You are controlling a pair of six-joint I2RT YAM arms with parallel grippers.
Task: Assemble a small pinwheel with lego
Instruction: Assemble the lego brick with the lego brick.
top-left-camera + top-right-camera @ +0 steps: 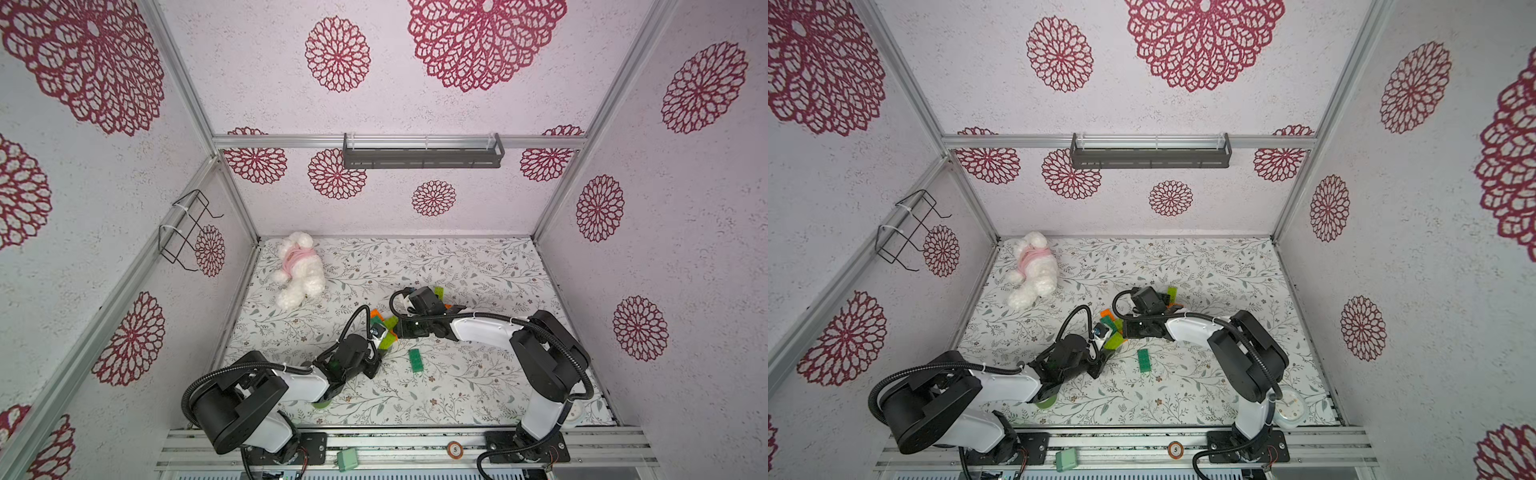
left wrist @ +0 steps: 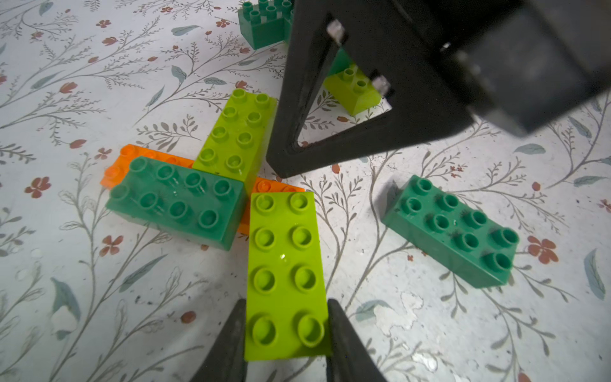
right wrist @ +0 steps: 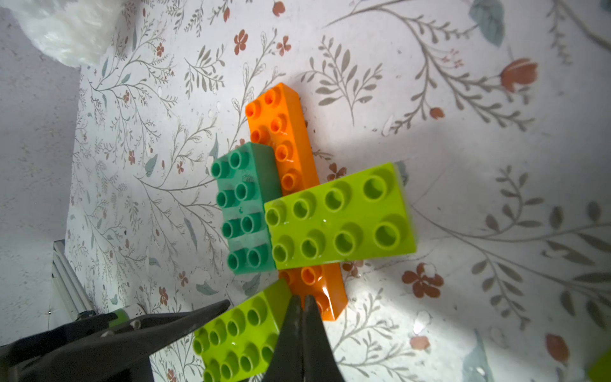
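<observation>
Left gripper: pinching a lime brick by its long sides, likely to seat it as a blade.
Right gripper: pressed together, tips at the end of the orange brick, probably steadying the base.
Room: walls with red rosettes.
Table: leaf-print cloth.
Pinwheel: mid-table, half built.
Spare dark green brick: near-right of it, untouched.

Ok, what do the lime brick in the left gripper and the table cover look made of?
The lime brick looks like hard moulded plastic, glossy, with small bright glints on its studs. The table cover looks like a printed floral sheet, mostly matte, with scuffed pale patches; vinyl or paper, cannot tell.
</observation>
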